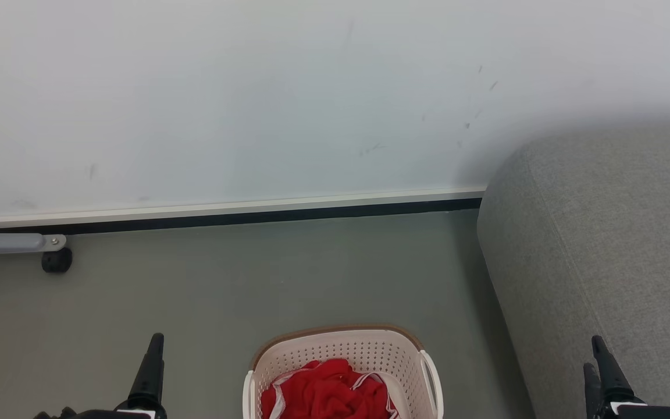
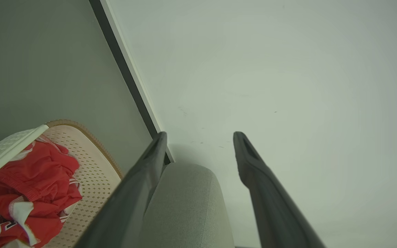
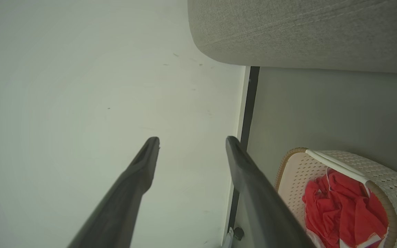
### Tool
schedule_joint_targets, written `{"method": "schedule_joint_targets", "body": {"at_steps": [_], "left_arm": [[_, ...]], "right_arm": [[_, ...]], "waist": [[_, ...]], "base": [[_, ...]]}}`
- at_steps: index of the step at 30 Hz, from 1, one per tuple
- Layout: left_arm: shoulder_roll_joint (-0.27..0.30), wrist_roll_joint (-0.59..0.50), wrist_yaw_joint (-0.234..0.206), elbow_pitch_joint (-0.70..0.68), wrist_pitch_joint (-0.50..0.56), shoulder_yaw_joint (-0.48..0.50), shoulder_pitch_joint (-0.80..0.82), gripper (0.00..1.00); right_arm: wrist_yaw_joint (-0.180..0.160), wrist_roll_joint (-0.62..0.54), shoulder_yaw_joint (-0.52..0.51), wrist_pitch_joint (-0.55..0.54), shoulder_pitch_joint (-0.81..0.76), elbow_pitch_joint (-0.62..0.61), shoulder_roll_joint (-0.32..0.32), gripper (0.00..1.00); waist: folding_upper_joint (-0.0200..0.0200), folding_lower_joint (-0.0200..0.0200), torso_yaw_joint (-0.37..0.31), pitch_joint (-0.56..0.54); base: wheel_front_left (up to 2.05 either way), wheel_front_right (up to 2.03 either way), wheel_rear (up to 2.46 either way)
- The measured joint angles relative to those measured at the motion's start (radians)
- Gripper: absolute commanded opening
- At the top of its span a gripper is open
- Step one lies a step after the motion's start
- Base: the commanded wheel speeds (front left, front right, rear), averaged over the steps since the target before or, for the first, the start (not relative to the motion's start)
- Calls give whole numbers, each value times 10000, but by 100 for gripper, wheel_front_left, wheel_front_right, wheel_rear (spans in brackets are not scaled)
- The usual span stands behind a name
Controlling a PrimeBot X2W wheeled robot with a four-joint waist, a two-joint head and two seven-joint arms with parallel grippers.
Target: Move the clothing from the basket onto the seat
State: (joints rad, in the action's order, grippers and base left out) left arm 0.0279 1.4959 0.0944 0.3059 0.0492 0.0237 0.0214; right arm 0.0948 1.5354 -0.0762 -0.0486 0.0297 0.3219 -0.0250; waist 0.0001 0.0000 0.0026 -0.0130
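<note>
The cream basket (image 1: 344, 352) with a brown rim stands on the floor at the bottom centre of the head view. Crumpled red clothing (image 1: 326, 393) with white trim lies inside it. The grey seat (image 1: 602, 244) rises just right of the basket. My left gripper (image 2: 201, 135) is open and empty, up off the floor to the left of the basket (image 2: 93, 179); the clothing (image 2: 29, 186) shows beside it. My right gripper (image 3: 192, 138) is open too, holding nothing, in front of the seat (image 3: 305, 31) and to the right of the basket (image 3: 293, 179).
A pale wall (image 1: 253, 99) with a dark baseboard (image 1: 253, 216) runs behind the grey floor (image 1: 253, 279). A grey metal leg with a black caster (image 1: 56, 259) stands at the far left by the wall.
</note>
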Motion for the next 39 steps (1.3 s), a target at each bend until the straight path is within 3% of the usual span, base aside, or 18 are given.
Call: {"method": "schedule_joint_targets", "body": {"at_steps": [9, 39], "left_arm": [[12, -1055, -257, -322, -282, -242, -1, 100], [489, -6309, -1047, -1081, -1421, -1195, -99, 100]], "right_arm": [[-347, -1177, 353, 288, -7, -385, -8, 100], [-1137, -6234, 1942, 1436, -248, -1216, -426, 100]], "waist": [[0, 0, 17, -61], [0, 0, 76, -279]], "base": [[0, 0, 0], [0, 0, 0]]}}
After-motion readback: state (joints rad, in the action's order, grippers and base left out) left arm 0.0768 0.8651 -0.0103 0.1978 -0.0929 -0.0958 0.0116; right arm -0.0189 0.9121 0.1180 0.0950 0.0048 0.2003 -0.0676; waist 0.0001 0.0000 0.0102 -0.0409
